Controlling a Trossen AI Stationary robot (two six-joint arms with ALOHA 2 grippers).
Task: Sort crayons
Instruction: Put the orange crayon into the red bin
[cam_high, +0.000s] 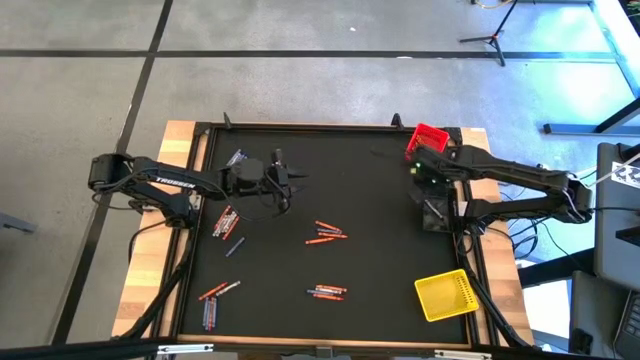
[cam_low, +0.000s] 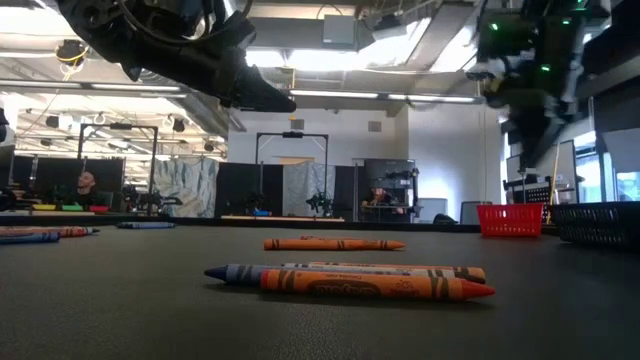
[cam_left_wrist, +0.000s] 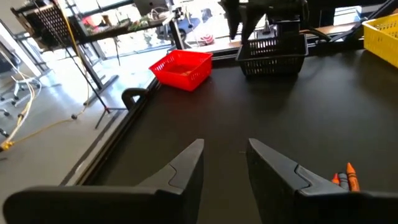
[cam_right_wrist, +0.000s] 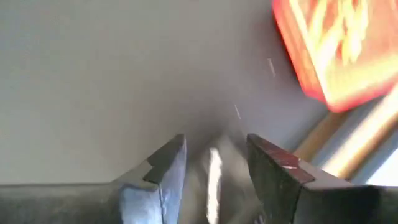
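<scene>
the right end effector (cam_high: 432, 172) hangs at the far right of the bench (cam_high: 380, 250), beside the red bin (cam_high: 427, 139) and near the dark mesh basket (cam_high: 437, 212); its wrist view shows the two fingers parted with a pale streak blurred between them, which may be a crayon dropping or only a smear; it cannot be told which; the step in hand reads as a release at the bins, one stick of the sorting just let go or about to be; the left end effector (cam_high: 292, 177) hovers over the far left-centre of the mat, fingers apart and nothing between them.

the crayons (cam_high: 326, 233) lie scattered on the mat in small clusters: one near the middle, one nearer the front edge (cam_high: 326, 292), several along the left side (cam_high: 225, 222), a few at the front left corner (cam_high: 213, 300); most of the work looks undone.

the next move likely calls for an arm to return to a cluster, line its fingers across a single stick and close on it without dragging the neighbours that touch it.

the crayons are slim paper-wrapped wax cylinders with tapered tips, orange and blue, apt to roll; the mat is dark, matte and finely grained; the red bin, the dark basket and the yellow bin (cam_high: 447, 295) are perforated plastic with square walls; the bench rim is pale wood.
</scene>
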